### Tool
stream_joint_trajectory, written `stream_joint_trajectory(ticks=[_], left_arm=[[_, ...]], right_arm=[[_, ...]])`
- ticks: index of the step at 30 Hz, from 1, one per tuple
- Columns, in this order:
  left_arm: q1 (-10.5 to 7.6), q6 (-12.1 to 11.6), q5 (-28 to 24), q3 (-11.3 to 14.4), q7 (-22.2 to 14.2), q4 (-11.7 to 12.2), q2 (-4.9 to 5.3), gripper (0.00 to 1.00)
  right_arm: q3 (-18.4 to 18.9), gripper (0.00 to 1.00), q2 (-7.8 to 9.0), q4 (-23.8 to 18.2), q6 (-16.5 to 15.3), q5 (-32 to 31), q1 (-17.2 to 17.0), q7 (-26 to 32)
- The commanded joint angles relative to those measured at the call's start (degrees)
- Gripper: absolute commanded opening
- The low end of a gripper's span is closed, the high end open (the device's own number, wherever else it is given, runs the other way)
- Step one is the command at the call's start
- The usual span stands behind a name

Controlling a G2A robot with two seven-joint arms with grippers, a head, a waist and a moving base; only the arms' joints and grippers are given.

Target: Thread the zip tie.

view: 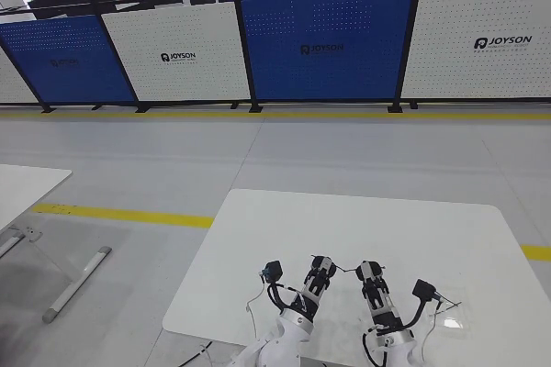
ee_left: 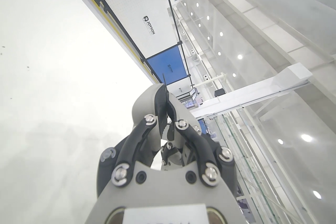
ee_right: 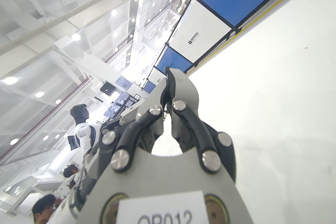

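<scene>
- As the top view shows, my left claw (view: 323, 265) and my right claw (view: 367, 270) hang over the near half of the white table (view: 441, 229), tips turned toward each other and a little apart.
- Zip tie (view: 346, 269): a thin dark line above the table, bridging the gap from one claw's tips to the other's; whether it clears the table top I cannot tell.
- Left claw (ee_left: 165, 95), wrist view: my two fingers are pressed together on a thin black strip, and the zip tie (ee_left: 164, 79) juts out beyond the tips as a narrow point.
- Right claw (ee_right: 168, 82), wrist view: my fingers are likewise clamped together, with a short dark end of the zip tie (ee_right: 167, 68) showing at the very tips.
- Which end of the tie, head or tail, sits in which claw I cannot tell.
- Yellow floor line (view: 119, 216): emerges from behind the table on both its left and right sides.
- Pegboard panels (view: 326, 46), blue and white in turn: a standing row well beyond the table's far edge.
- Second table (view: 9, 188): well apart from the white table, off its left side.
</scene>
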Motion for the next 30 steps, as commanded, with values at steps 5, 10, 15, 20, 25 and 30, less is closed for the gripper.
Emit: stream_joint_trajectory(ticks=[5, 10, 15, 20, 25, 30], left_arm=[[0.02, 0.0, 0.4, -0.1, -0.5, 0.0, -0.09, 0.04], [0.1, 0.3, 1.1, -0.2, -0.6, 0.0, -0.17, 0.08], [0.25, 0.5, 2.0, -0.1, -0.4, 0.0, -0.26, 0.2], [0.26, 1.3, 4.4, 0.4, -0.4, 0.2, -0.32, 0.23], [0.17, 2.6, 7.9, 1.6, -0.2, 0.6, -0.46, 0.26], [-0.04, 3.0, 8.9, 2.3, 0.3, 0.8, -0.71, 0.24]], right_arm=[[0.1, 0.0, -0.05, -0.2, 0.2, -0.3, -0.2, -0.3], [0.3, 0.0, -0.1, -0.1, 0.5, -0.3, -0.2, -0.6], [0.4, 0.0, -0.13, -0.2, 0.7, -0.3, -0.3, -0.7], [0.5, 0.0, -0.16, -0.3, 0.8, -0.3, -0.4, -0.7], [0.4, 0.0, -0.26, -0.1, 1.0, -0.3, -0.2, -0.8], [0.3, 0.0, -0.34, -0.1, 1.1, -0.5, -0.1, -0.9]])
